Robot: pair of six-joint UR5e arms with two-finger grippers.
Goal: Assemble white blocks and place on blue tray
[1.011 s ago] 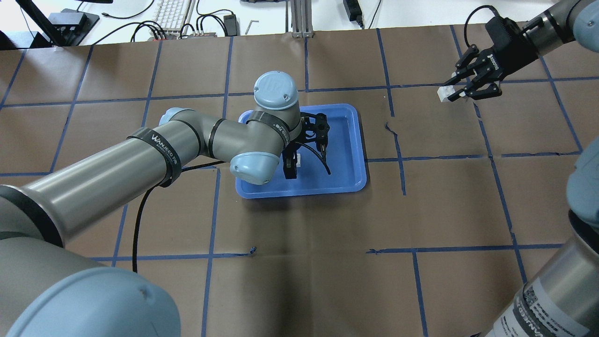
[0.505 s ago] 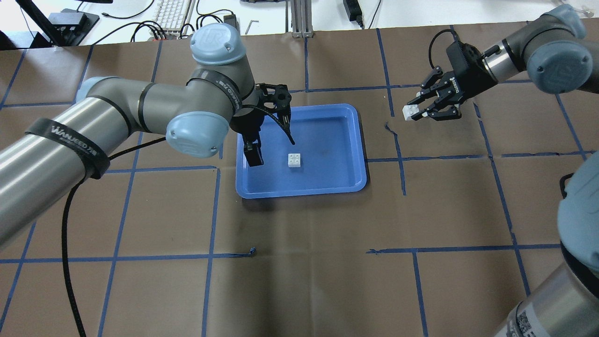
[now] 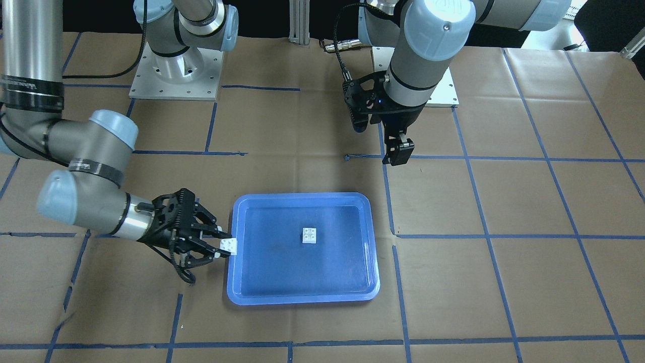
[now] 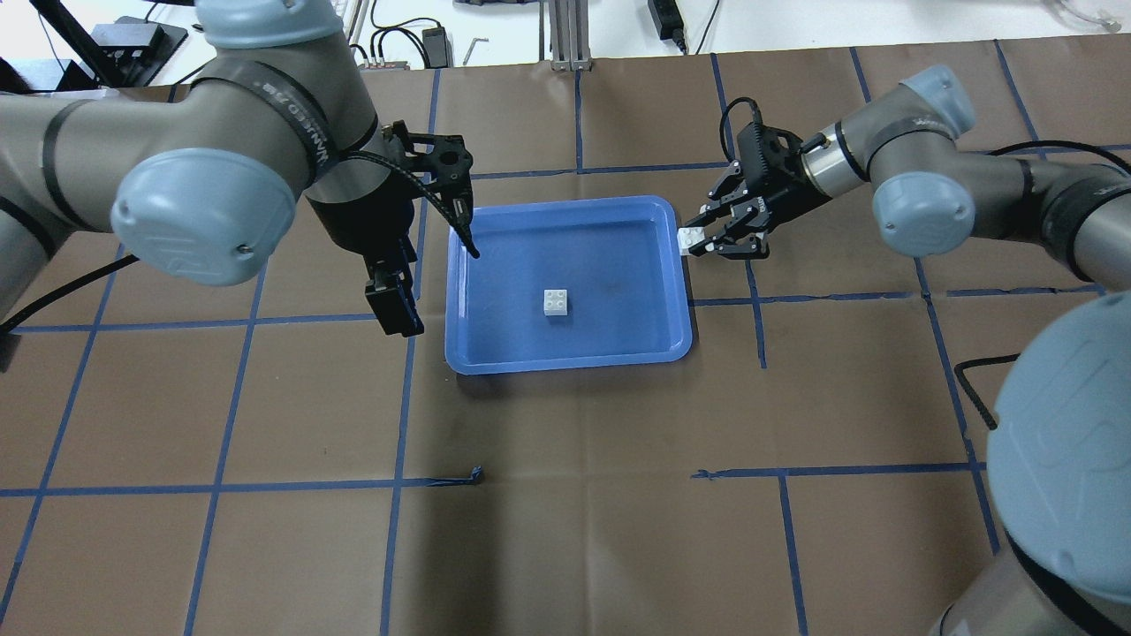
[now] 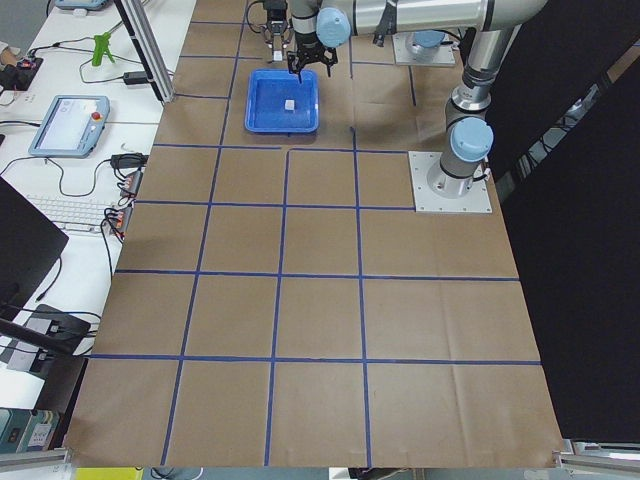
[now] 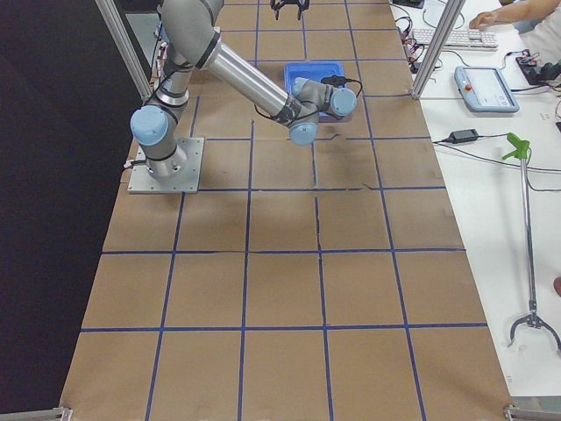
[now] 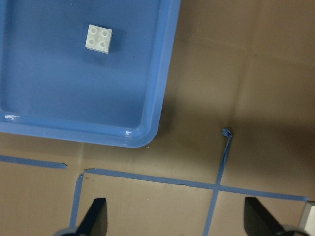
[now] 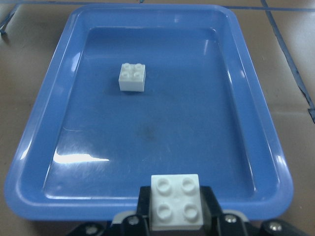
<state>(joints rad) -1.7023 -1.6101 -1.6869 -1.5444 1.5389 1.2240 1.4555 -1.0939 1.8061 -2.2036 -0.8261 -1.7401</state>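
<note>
Sliding in from well off to the side, the held block (image 4: pixel 690 238) is now arriving at the tray (image 4: pixel 565 363), hanging right at one end rim, pinched studs-up between the right gripper's (image 4: pixel 702 237) jaws. Meanwhile the loose block (image 4: pixel 556 302) is sitting studs-up near the middle of the tray, well apart from the held one. The left gripper (image 4: pixel 430 281) is backing off the tray and now hanging beside the opposite rim, jaws spread wide with nothing between them. So one block is already lying on the tray, but nothing is joined yet. By my reading, the held block is still needing to cross over the loose one, line up and press down. Halfway at best.
</note>
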